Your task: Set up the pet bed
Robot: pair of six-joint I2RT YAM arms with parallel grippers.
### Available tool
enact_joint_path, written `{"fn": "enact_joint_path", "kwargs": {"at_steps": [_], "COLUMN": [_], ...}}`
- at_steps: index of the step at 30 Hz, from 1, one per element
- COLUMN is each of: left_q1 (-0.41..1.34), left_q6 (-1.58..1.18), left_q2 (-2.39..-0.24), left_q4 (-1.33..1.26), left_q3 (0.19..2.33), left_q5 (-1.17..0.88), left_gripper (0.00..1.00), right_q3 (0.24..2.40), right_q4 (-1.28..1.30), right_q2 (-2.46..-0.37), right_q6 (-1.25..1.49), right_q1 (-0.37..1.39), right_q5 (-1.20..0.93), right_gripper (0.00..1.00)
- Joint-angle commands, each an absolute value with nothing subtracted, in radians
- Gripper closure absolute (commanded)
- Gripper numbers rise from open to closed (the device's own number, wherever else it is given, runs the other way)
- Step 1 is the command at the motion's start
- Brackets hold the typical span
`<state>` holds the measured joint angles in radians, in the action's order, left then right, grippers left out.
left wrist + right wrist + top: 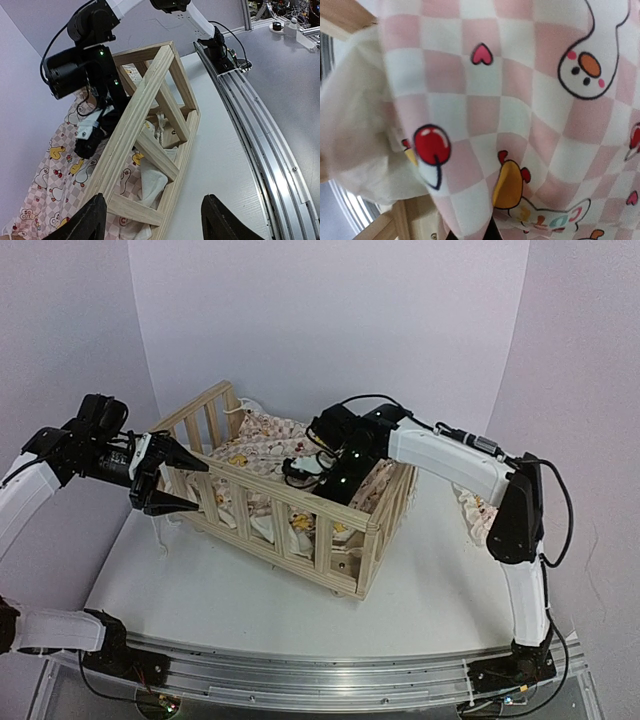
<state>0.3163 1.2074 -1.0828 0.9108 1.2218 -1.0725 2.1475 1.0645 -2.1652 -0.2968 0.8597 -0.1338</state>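
In the middle of the worktop (pixel 250 610) stands the pet bed (pixel 300 525), set slantwise. We judge it stiff, light wood, best taken by a top rail or corner post. The left gripper (pixel 195 487) has its jaws spread at the bed's left end. The right gripper (pixel 297 472) has its jaws pressed together, seemingly pinching the soft cushion (pixel 262 445) inside.

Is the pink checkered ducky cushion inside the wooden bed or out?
Inside. The pink-checkered yellow-duck cushion lies rumpled within the light-wood slatted pet bed, behind its railings, not spread flat.
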Motion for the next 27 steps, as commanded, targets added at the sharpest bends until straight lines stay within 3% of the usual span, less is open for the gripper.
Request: {"fn": "enact_joint_path", "kwargs": {"at_steps": [1, 8, 9, 15, 18, 23, 27], "left_q1": [0.373, 0.539, 0.550, 0.649, 0.764, 0.992, 1.072], "left_q6": [1.180, 1.067, 1.056, 0.982, 0.947, 0.975, 1.066], "left_q2": [-1.084, -1.060, -1.067, -1.102, -1.088, -1.121, -1.192], "left_q4": [0.891, 0.691, 0.664, 0.492, 0.346, 0.077, -0.067], "left_q3": [1.178, 1.047, 1.039, 0.987, 0.912, 0.823, 0.803], "left_q5": [-1.085, -0.981, -0.974, -0.874, -0.736, -0.374, -0.219], "left_gripper": [0.37, 0.42, 0.42, 0.46, 0.47, 0.48, 0.46], "right_q3": [2.125, 1.992, 1.992, 2.098, 2.168, 2.187, 2.058], "right_q4": [1.080, 1.097, 1.097, 1.092, 1.089, 1.026, 0.980], "right_q2": [-1.933, -1.823, -1.830, -1.934, -1.946, -1.860, -1.757], "right_q6": [-0.337, -0.327, -0.317, -0.211, -0.126, -0.017, 0.061], "right_q1": [0.859, 0.858, 0.859, 0.857, 0.853, 0.848, 0.848], "right_q5": [-0.259, -0.228, -0.243, -0.197, -0.064, -0.014, -0.021], "right_gripper": [1.00, 0.97, 0.94, 0.55, 0.48, 0.43, 0.43]}}
